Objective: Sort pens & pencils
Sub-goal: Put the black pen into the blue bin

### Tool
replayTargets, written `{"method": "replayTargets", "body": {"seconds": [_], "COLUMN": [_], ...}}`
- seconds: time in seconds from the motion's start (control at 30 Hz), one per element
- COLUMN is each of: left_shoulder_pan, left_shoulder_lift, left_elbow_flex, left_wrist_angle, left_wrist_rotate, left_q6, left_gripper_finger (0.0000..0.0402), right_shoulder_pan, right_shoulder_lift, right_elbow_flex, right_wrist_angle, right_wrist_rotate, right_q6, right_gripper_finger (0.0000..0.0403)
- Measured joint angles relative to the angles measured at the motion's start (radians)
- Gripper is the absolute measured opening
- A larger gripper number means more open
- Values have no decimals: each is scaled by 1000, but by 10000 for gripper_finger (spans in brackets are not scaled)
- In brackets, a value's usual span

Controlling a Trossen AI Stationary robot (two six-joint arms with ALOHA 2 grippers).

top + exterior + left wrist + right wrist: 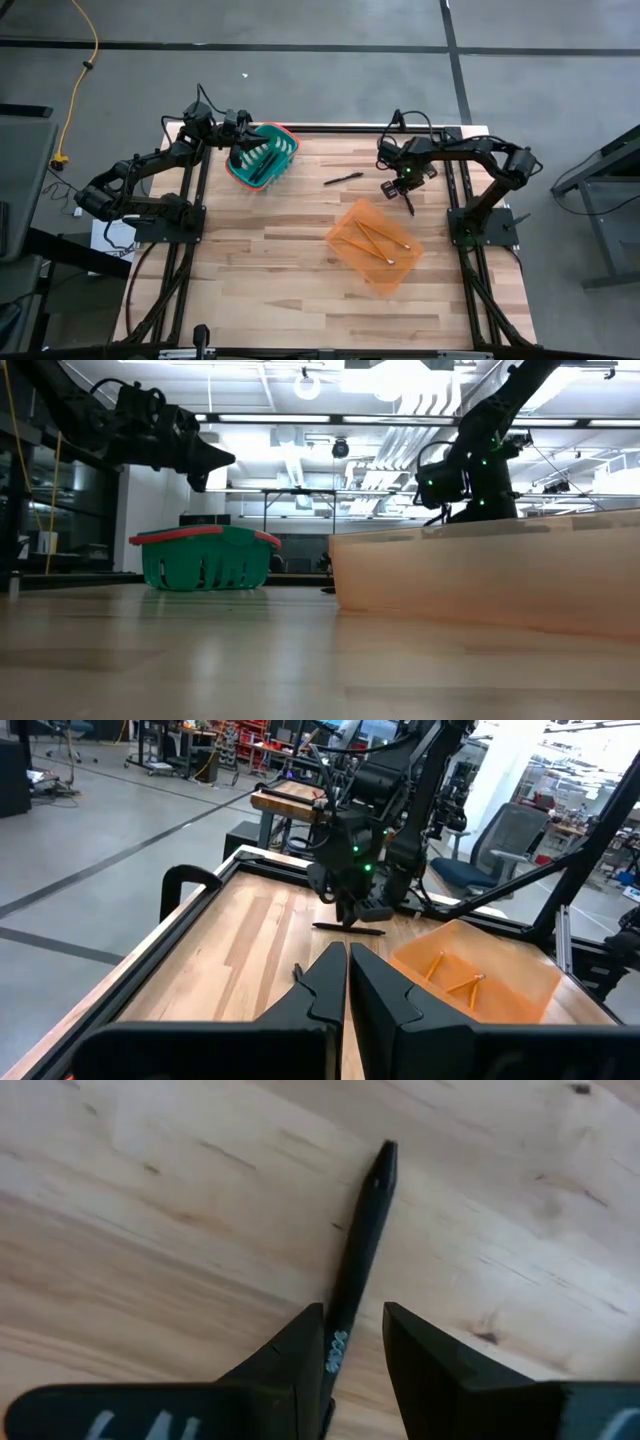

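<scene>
My right gripper (404,192) (352,1308) is between the far edge and the orange basket (392,283), part open over a black pen (409,206). A second black pen (345,179) (350,928) lies flat on the wood between the two baskets. Orange-yellow pencils (376,240) (455,982) lie on the floor of the orange basket. My left gripper (243,155) (347,952) hangs shut and empty above the green red-rimmed basket (285,137) (205,560), which holds dark sticks. My right gripper has the black pen between its two fingers at the end with white lettering (337,1348). The pen lies flat on the wood.
The orange basket (480,575) stands on the table's right half, near the front; the green one is at the far left. Bare wood (270,270) spreads across the near left. Black frame rails (195,205) run along the table's sides.
</scene>
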Motion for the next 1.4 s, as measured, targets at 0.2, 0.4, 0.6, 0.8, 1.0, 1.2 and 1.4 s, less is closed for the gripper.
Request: {"method": "replayTargets", "body": {"seconds": [0.2, 0.4, 0.6, 0.8, 1.0, 1.2, 1.4], "left_shoulder_pan": [0, 0, 0, 0, 0, -20, -154], "left_shoulder_lift": [0, 0, 0, 0, 0, 1, 25], "left_elbow_flex": [0, 0, 0, 0, 0, 0, 0], "left_wrist_angle": [0, 0, 0, -1, 2, 29, 79], "left_wrist_rotate": [0, -1, 0, 0, 0, -42, -178], "left_q6": [0, 0, 0, 0, 0, 0, 14], "left_gripper_finger": [5, 5, 5, 5, 5, 5, 5], "right_shoulder_pan": [0, 0, 2, -3, -11, -11, -11], "right_shoulder_lift": [-1, -11, -5, 1, 4, -1, -2], "right_elbow_flex": [-34, -100, -88, -40, 17, 111, 228], "right_wrist_angle": [79, 146, 138, 92, 37, 51, 119], "right_wrist_rotate": [-2, -4, -12, -16, -8, -9, -26], "right_q6": [57, 76, 56, -9, -76, -188, -345], "right_gripper_finger": [99, 96, 52, 7, 8, 8, 8]}}
